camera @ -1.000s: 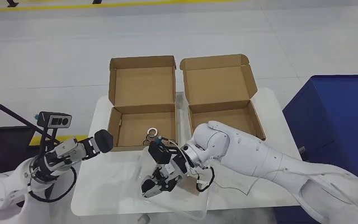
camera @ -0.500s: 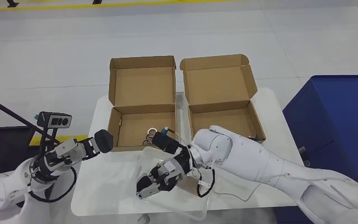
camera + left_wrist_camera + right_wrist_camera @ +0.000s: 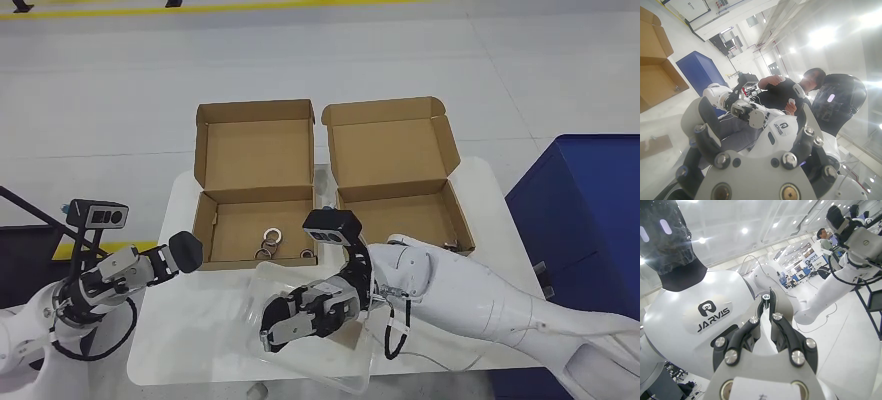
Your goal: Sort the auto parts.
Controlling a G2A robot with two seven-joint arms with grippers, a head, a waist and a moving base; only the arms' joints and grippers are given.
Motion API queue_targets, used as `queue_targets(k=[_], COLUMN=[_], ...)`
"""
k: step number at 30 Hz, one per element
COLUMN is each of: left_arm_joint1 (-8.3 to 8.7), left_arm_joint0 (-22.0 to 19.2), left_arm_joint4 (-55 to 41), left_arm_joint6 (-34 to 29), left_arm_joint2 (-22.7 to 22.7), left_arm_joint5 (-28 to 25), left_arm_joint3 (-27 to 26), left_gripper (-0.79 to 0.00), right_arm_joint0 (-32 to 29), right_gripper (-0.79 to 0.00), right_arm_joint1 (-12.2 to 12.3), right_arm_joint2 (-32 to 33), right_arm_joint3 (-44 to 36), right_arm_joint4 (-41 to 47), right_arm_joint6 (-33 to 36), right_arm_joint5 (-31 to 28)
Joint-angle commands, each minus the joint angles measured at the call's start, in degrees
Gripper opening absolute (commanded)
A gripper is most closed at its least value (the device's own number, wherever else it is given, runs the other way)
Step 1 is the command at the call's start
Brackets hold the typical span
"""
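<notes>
Right wrist: it has rolled over in the last second. Its wrist camera [image 3: 331, 226], which was low by the left box's front wall, now rides higher and further right.
Right gripper [image 3: 766, 306]: the fingers are nearly closed, with just a sliver of gap, pinched on a small bolt [image 3: 766, 300]. They now point back toward the robot rather than down.
Where the bolt is: up off the table, held over the clear tray [image 3: 345, 380] at the middle of the table's robot-side edge. The gripper has hardly travelled sideways; it has mostly turned.
Left gripper [image 3: 755, 108]: spread wide with nothing in it, hanging at the table's left edge just as it did a second ago.
Left box [image 3: 210, 235]: on the far half of the table, with a few rings [image 3: 272, 238] against its front wall, unmoved.
Right box [image 3: 455, 215]: beside it toward the far right corner. One small metal piece seems to lie at its right wall (too tiny for me to name).
What it means: I'd say the pick is done and the carry is about to start. Since the rings are in the left box, the bolt most likely belongs in the right one.
Watch for: the hold is right at the fingertips, so a quick swing could flick the bolt loose.
</notes>
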Motion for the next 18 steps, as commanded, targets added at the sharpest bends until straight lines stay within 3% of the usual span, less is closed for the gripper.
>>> queue_targets(k=[1, 12, 15, 18], left_arm_joint1=[0.0, 0.0, 0.0, 0.0], left_arm_joint0=[0.0, 0.0, 0.0, 0.0], left_arm_joint4=[0.0, 0.0, 0.0, 0.0], left_arm_joint6=[0.0, 0.0, 0.0, 0.0], left_arm_joint2=[0.0, 0.0, 0.0, 0.0], left_arm_joint5=[0.0, 0.0, 0.0, 0.0], left_arm_joint3=[0.0, 0.0, 0.0, 0.0], left_gripper=[0.0, 0.0, 0.0, 0.0], right_arm_joint0=[0.0, -1.0, -3.0, -4.7], right_gripper=[-0.785, -0.785, -0.785, -0.785], right_arm_joint1=[0.0, -0.1, -0.2, 0.0], right_arm_joint2=[0.0, -0.2, 0.9, 2.5], right_arm_joint3=[0.0, -1.0, -3.3, -4.9], right_arm_joint4=[0.1, 1.0, 7.6, 18.1], right_arm_joint6=[0.0, -0.9, 0.0, 6.9], right_arm_joint5=[0.0, 1.6, 3.9, 8.2])
